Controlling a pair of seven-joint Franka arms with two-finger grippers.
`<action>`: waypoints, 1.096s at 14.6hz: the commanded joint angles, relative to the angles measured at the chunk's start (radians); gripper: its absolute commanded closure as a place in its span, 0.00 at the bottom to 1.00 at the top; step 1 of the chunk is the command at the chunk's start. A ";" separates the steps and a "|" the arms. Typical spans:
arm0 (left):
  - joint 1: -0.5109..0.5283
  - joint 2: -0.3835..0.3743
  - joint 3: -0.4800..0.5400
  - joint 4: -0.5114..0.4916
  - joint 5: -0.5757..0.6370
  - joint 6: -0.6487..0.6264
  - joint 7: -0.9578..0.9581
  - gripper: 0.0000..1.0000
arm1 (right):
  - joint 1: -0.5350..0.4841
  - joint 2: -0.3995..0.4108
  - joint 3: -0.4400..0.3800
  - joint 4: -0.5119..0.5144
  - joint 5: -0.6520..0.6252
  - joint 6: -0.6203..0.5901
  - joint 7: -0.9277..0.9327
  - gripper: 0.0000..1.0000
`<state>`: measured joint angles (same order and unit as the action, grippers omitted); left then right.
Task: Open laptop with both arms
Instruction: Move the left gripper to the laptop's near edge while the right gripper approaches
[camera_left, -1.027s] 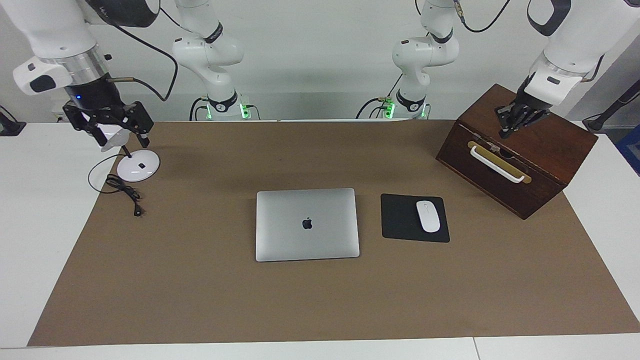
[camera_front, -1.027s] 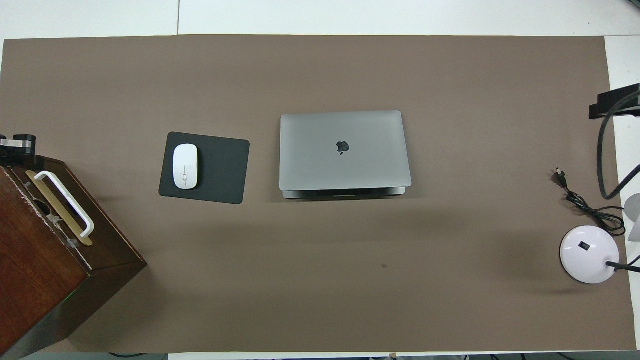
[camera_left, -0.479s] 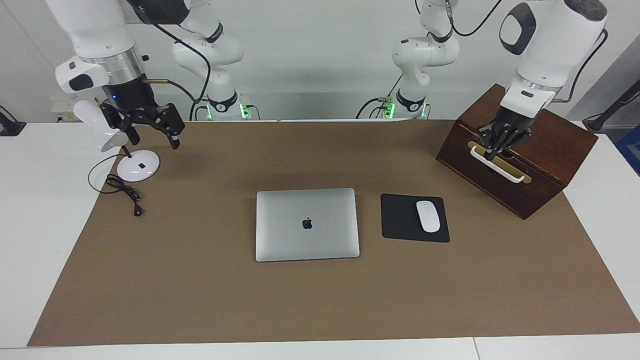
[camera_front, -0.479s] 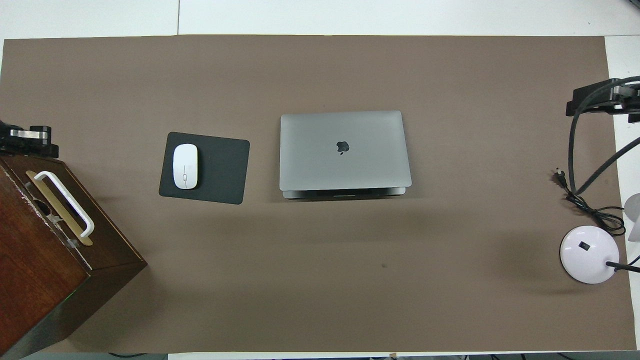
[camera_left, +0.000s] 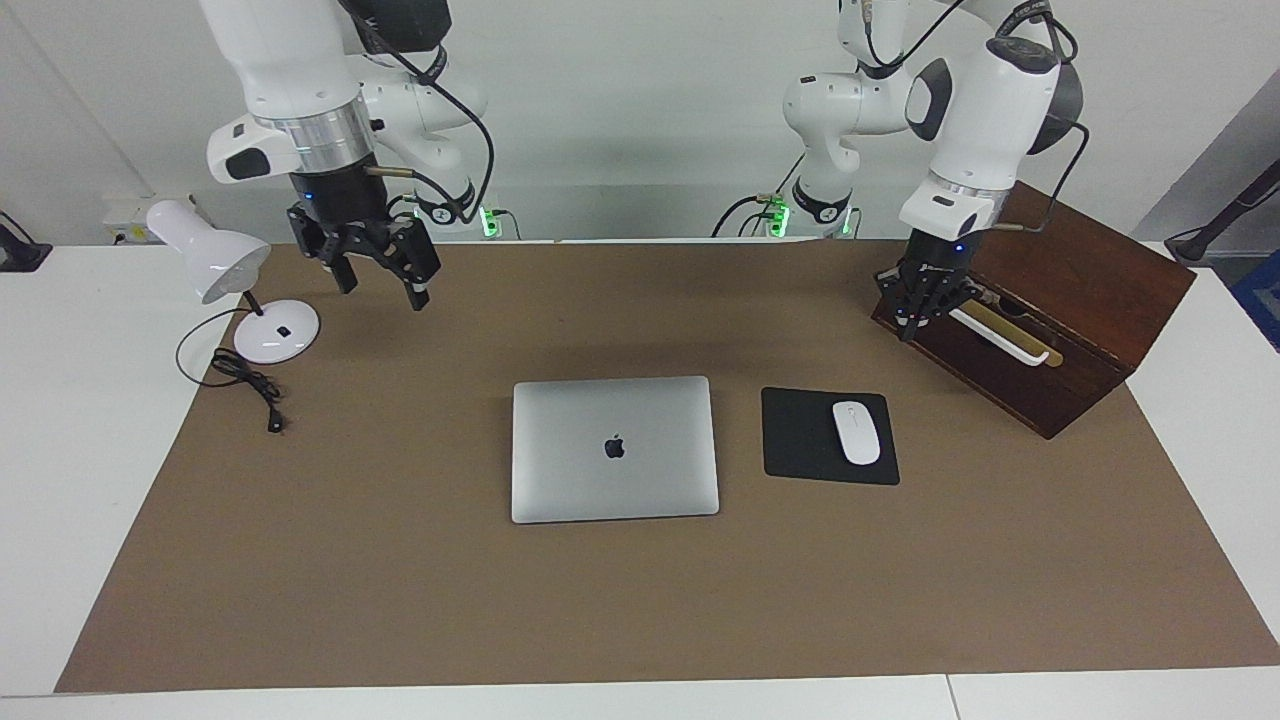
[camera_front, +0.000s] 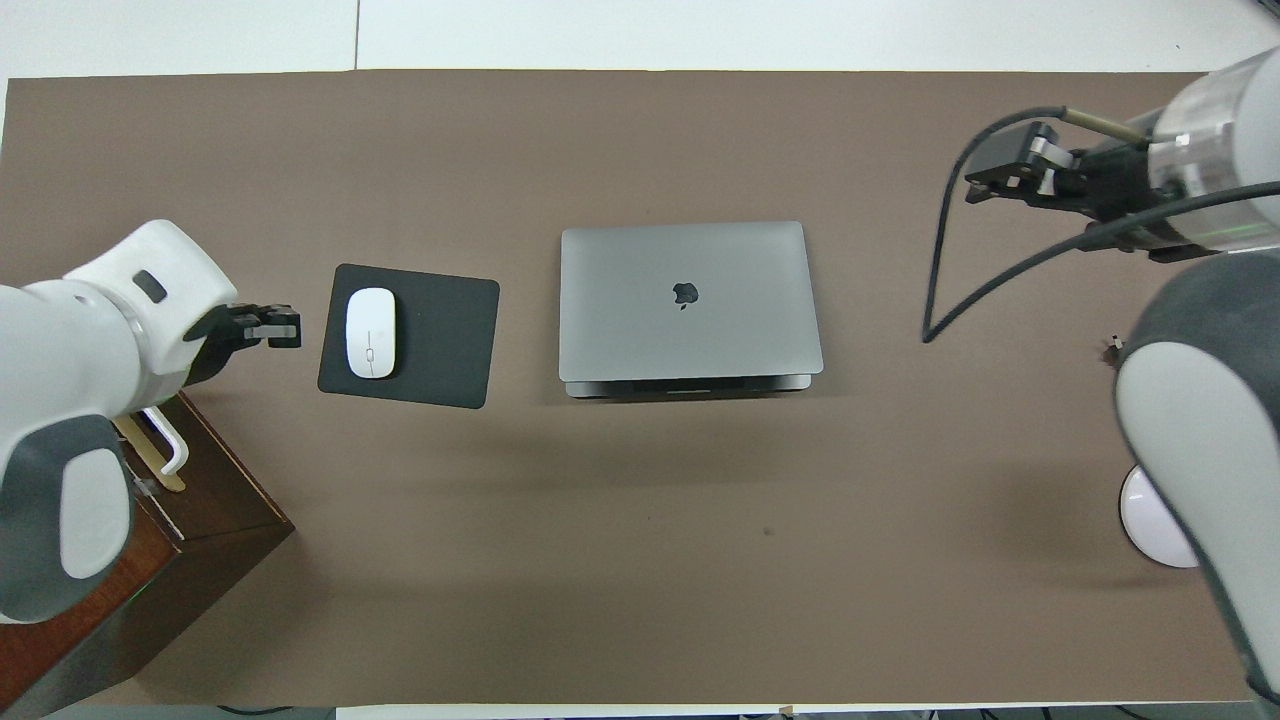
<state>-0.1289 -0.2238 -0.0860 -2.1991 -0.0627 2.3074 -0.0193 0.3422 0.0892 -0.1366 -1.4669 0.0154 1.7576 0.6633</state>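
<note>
Laptop (camera_left: 614, 448) lies closed — right pincer (camera_left: 378, 272) spread, raised; left pincer (camera_left: 920, 305) pressed together, raised.

A robotics lab: two white arms (camera_left: 300, 90) bolted at the edge of a white bench (camera_left: 60, 450) against a bare wall, with a brown mat (camera_left: 400, 600) staging office props: laptop (camera_left: 614, 448), mouse (camera_left: 856, 432), lamp (camera_left: 215, 262), wooden box (camera_left: 1090, 290).

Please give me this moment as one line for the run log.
laptop: shut, untouched | left claw: up by wooden box | right claw: open, up near lamp
</note>
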 joint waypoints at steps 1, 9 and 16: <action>-0.060 -0.083 0.012 -0.167 -0.011 0.157 0.010 1.00 | 0.031 0.032 0.000 -0.004 0.065 0.086 0.178 0.00; -0.192 -0.066 0.012 -0.384 -0.011 0.520 0.001 1.00 | 0.147 0.095 0.000 -0.087 0.141 0.528 0.703 0.00; -0.267 0.066 0.012 -0.439 -0.011 0.812 -0.004 1.00 | 0.170 0.190 0.005 -0.148 0.143 1.007 0.820 0.00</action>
<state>-0.3679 -0.1990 -0.0872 -2.6121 -0.0632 3.0082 -0.0231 0.5063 0.2797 -0.1306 -1.5898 0.1376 2.6648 1.4617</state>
